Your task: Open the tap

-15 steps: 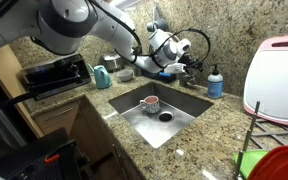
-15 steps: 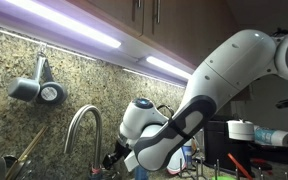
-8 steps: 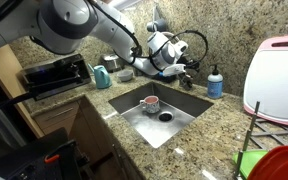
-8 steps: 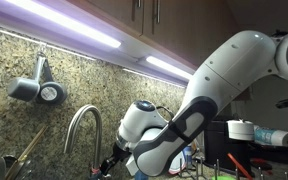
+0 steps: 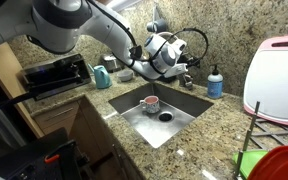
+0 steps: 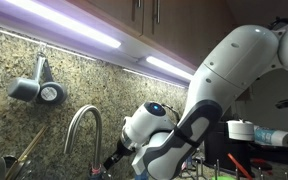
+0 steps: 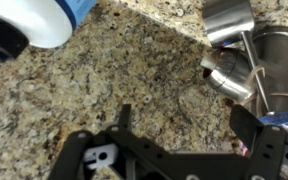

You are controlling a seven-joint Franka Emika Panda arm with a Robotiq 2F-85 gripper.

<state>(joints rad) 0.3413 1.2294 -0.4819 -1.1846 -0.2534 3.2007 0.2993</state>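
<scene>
The tap is a chrome gooseneck at the back of the sink; its arched spout shows plainly only in the second exterior view. In the wrist view its shiny base sits at the upper right, with a small dark piece just below it. My gripper is open, with bare granite between its two dark fingers, and the tap base lies just beyond the right finger. In both exterior views the gripper hangs low beside the foot of the tap. It holds nothing.
A blue-and-white soap bottle stands on the counter by the tap. The steel sink holds a small cup. A toaster sits at the left, and a dish rack with a red plate at the right.
The gripper has barely moved. Its fingers stay open.
</scene>
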